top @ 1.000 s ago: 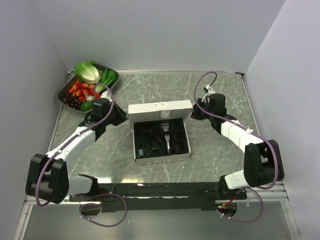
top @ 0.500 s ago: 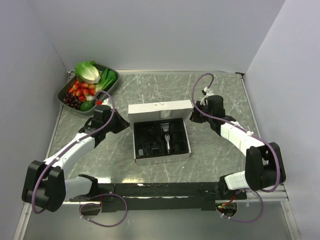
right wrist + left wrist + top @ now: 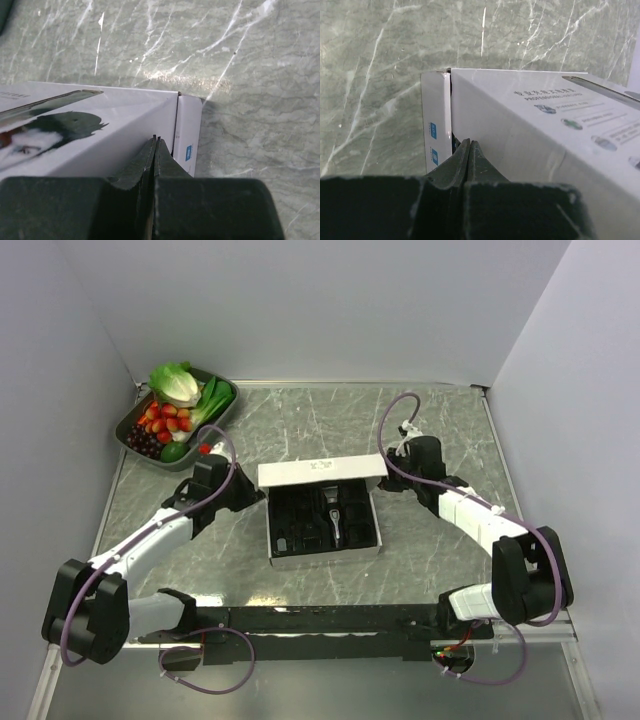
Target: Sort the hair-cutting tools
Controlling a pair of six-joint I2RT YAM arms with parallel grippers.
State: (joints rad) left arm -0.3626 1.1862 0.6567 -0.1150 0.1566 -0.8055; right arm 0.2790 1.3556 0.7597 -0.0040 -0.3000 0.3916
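**Both arms at the lid, clipper sat in its box**

The white box (image 3: 325, 553) lay open mid-worktop (image 3: 300, 420), its lid (image 3: 320, 471) raised along the far edge. Inside, a black insert (image 3: 360, 530) filled the box. The hair clipper (image 3: 335, 521) lay lengthwise just right of its centre, and the small black attachments (image 3: 295, 527) sat in the pockets to its left, too dark to tell one from another.

The left gripper (image 3: 250, 490) was in at the lid's left end, jaws pressed together. Its wrist camera showed the tips (image 3: 469, 145) at the seam where the lid (image 3: 520, 115) met the side flap (image 3: 436, 125).

The right gripper (image 3: 387, 477) was the mirror of it at the lid's right end, jaws pressed together too. Its tips (image 3: 155, 141) lay against the corner between the printed lid (image 3: 100, 125) and its side flap (image 3: 189, 135).

At the far left corner, well apart from the box, sat the tray of vegetables and fruit (image 3: 222, 412).
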